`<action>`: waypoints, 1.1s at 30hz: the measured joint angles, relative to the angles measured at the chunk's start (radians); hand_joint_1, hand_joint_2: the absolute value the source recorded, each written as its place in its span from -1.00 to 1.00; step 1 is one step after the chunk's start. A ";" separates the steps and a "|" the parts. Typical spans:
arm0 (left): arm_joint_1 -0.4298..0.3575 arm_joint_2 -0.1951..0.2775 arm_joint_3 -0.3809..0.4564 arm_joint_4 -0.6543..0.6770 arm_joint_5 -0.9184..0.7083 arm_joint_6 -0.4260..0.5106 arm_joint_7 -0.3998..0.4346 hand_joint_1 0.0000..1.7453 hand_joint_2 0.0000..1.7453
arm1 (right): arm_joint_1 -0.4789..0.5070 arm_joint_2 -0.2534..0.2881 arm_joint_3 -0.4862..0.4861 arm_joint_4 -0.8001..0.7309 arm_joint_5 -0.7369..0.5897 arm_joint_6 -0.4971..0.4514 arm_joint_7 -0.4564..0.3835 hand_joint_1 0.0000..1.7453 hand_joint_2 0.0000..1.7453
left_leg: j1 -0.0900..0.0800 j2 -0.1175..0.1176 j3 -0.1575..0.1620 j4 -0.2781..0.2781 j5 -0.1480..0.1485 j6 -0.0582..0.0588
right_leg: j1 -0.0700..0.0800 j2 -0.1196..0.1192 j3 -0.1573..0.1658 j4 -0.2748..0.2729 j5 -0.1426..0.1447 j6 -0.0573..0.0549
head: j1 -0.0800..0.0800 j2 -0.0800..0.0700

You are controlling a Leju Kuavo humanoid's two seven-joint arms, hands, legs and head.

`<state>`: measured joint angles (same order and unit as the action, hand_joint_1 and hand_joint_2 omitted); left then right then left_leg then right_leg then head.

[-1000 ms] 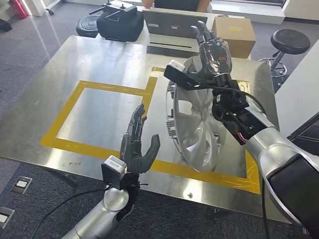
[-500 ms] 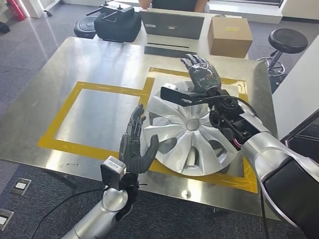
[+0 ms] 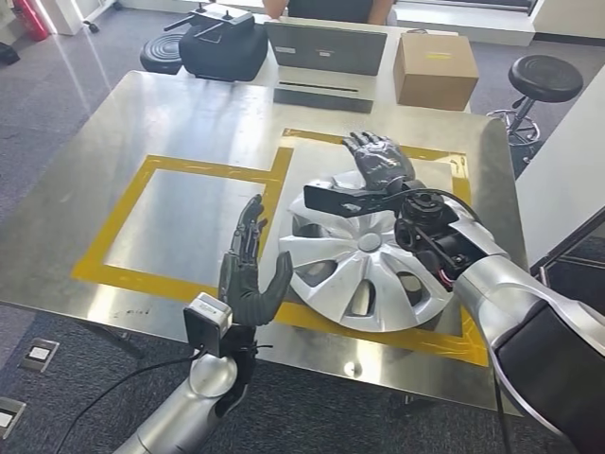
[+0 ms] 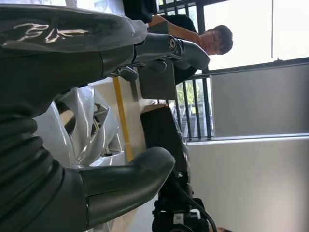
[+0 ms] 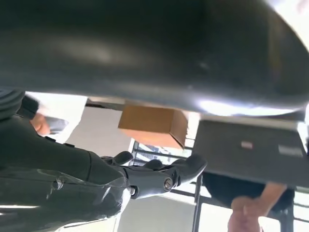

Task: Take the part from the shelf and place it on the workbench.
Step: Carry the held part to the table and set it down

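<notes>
The part is a silver hubcap (image 3: 356,260) lying flat on the steel workbench (image 3: 143,113), inside the right yellow-taped box. My right hand (image 3: 378,156) hovers over the hubcap's far rim with its fingers spread and nothing in it. My left hand (image 3: 250,274) stands upright at the hubcap's near-left rim, fingers apart, thumb close to the rim; whether it touches is unclear. The left wrist view shows the hubcap (image 4: 83,125) just beyond my thumb (image 4: 127,174). In the right wrist view my fingers (image 5: 164,179) are stretched out.
A laptop (image 3: 327,45), a cardboard box (image 3: 435,68) and a black bag (image 3: 225,43) sit beyond the workbench's far edge, where a person (image 3: 332,8) is seated. A stool (image 3: 545,78) stands at the right. The left taped square (image 3: 193,222) is bare.
The hubcap went from standing on edge in my right hand to lying flat on the bench. My right hand came down and let go of it. My left hand barely moved.
</notes>
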<state>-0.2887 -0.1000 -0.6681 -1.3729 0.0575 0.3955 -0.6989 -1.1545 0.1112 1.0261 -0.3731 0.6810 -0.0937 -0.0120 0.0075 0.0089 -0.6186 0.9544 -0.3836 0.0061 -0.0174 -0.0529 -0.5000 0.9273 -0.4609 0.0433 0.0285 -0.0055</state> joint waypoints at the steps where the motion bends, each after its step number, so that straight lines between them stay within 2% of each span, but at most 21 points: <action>1: 0.001 0.000 0.001 0.000 0.002 0.009 0.000 -1.00 -1.00 | 0.001 0.001 -0.004 -0.001 -0.037 -0.044 -0.022 -1.00 -1.00 | 0.000 0.000 0.000 0.000 0.000 0.000 | 0.000 0.000 0.000 0.000 0.000 0.000 | 0.000 0.000; 5: 0.005 0.003 0.008 0.001 0.016 0.047 0.000 -1.00 -1.00 | 0.027 0.001 -0.070 -0.026 -0.317 -0.193 -0.213 -1.00 -1.00 | 0.000 0.000 0.002 0.000 0.000 0.000 | 0.000 0.000 0.001 0.000 -0.001 0.000 | -0.002 0.000; 7: 0.009 0.007 0.013 0.001 0.016 0.075 0.000 -1.00 -1.00 | 0.071 0.001 -0.122 -0.066 -0.474 -0.218 -0.311 -1.00 -1.00 | 0.001 0.000 0.004 0.000 0.000 0.000 | 0.000 0.000 0.003 0.000 -0.001 -0.001 | -0.002 0.000; 9: 0.014 0.014 0.017 0.001 0.012 0.104 0.000 -1.00 -1.00 | 0.133 -0.004 -0.164 -0.126 -0.595 -0.230 -0.359 -1.00 -1.00 | 0.001 0.000 0.005 0.000 -0.001 -0.001 | 0.000 0.000 0.004 0.000 -0.002 -0.001 | -0.002 0.000; 12: 0.020 0.026 0.020 0.001 0.011 0.133 0.000 -1.00 -1.00 | 0.232 -0.022 -0.200 -0.248 -0.700 -0.259 -0.358 -1.00 -1.00 | 0.001 0.000 0.005 -0.001 -0.001 -0.001 | 0.000 0.000 0.004 0.000 -0.002 -0.001 | -0.003 0.000; 16: 0.026 0.040 0.023 0.001 0.011 0.145 0.000 -1.00 -1.00 | 0.319 -0.051 -0.229 -0.398 -0.729 -0.284 -0.338 -1.00 -1.00 | 0.001 0.001 0.006 -0.001 -0.001 -0.001 | 0.000 0.002 0.004 0.000 -0.002 -0.001 | -0.004 0.000; 28: 0.027 0.054 0.024 0.000 0.011 0.147 0.000 -1.00 -1.00 | 0.375 -0.093 -0.268 -0.588 -0.734 -0.285 -0.330 -1.00 -1.00 | 0.001 0.003 0.006 -0.001 -0.001 -0.001 | 0.000 0.003 0.004 0.000 -0.001 -0.001 | -0.004 0.000; 33: 0.030 0.061 0.024 -0.001 -0.004 0.196 0.000 -1.00 -1.00 | 0.419 -0.114 -0.270 -0.676 -0.783 -0.302 -0.333 -1.00 -1.00 | 0.001 0.003 0.007 -0.001 -0.001 -0.001 | 0.000 0.002 0.004 0.000 -0.002 -0.001 | -0.004 0.000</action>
<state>-0.2585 -0.0394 -0.6442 -1.3739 0.0537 0.5912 -0.6989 -0.7359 -0.0026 0.7566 -1.0492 -0.1023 -0.3954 -0.3452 0.0083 0.0116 -0.6118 0.9536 -0.3843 0.0054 -0.0173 -0.0506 -0.4957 0.9270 -0.4624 0.0421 0.0249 -0.0055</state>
